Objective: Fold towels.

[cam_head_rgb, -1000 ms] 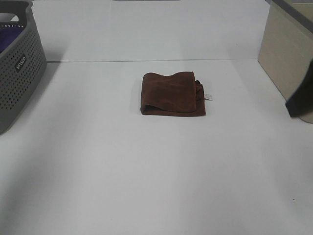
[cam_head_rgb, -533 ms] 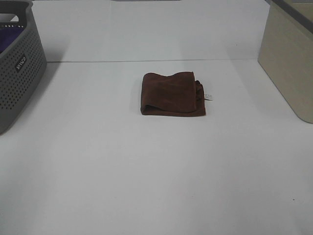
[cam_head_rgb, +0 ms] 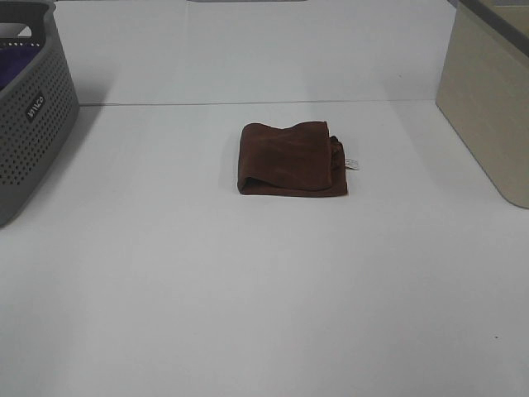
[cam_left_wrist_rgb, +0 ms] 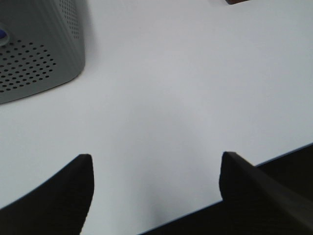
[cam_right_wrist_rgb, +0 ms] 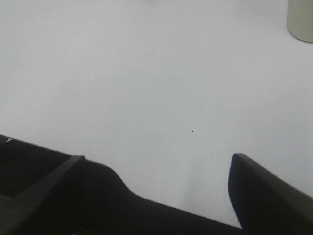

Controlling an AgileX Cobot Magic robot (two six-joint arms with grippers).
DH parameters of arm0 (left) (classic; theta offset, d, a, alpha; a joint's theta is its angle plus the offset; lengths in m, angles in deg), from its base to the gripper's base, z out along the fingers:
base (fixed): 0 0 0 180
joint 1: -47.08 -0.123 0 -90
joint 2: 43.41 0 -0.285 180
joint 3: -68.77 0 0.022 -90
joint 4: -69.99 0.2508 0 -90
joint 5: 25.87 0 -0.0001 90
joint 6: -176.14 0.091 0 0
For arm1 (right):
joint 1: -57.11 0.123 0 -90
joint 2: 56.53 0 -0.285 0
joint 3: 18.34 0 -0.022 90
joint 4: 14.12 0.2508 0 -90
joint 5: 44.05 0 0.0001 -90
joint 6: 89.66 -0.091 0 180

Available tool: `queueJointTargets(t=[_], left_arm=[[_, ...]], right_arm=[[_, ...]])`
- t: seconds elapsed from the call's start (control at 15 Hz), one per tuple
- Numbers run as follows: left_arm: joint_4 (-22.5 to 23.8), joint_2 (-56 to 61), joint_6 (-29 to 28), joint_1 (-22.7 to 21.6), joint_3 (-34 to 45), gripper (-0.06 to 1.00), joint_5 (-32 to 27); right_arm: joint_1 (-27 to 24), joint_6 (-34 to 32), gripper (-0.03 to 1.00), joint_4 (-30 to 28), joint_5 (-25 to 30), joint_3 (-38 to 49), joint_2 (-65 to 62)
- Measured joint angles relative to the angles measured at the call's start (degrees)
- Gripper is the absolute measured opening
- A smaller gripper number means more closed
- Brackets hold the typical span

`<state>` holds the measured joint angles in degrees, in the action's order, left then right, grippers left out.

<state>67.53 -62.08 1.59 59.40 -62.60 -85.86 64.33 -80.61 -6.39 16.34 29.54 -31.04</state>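
A dark reddish-brown towel (cam_head_rgb: 291, 159) lies folded into a small rectangle on the white table, near the middle of the exterior high view, with a small white label tag (cam_head_rgb: 352, 162) sticking out at its right edge. Neither arm shows in that view. In the left wrist view my left gripper (cam_left_wrist_rgb: 154, 176) is open and empty over bare table, with a corner of the towel (cam_left_wrist_rgb: 236, 1) at the frame's edge. In the right wrist view my right gripper (cam_right_wrist_rgb: 156, 171) is open and empty over bare table.
A grey perforated basket (cam_head_rgb: 29, 107) with something purple inside stands at the far left; it also shows in the left wrist view (cam_left_wrist_rgb: 39, 54). A beige box (cam_head_rgb: 488, 99) stands at the right edge, with a corner in the right wrist view (cam_right_wrist_rgb: 301, 19).
One second ago a dark part of the right arm showed at the right edge of the exterior high view; it has left the view. The towel has not moved.
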Motion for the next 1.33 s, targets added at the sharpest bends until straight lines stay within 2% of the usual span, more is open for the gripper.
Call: queueJointTargets(t=[0.27,1.07,1.33], left_arm=[[-1.55,0.00,2.12,0.00,0.00,0.67,0.00],[-1.60,0.00,2.23,-0.63,0.00,0.67,0.00],[-1.60,0.23,2.29,-9.74,0.00,0.67,0.00]], right_arm=[[0.00,0.00,0.77,0.00,0.06,0.00,-0.40],[-0.06,0.00,0.77,-0.06,0.06,0.00,-0.86],[-0.06,0.00,0.77,-0.06,0.06,0.00,-5.10]])
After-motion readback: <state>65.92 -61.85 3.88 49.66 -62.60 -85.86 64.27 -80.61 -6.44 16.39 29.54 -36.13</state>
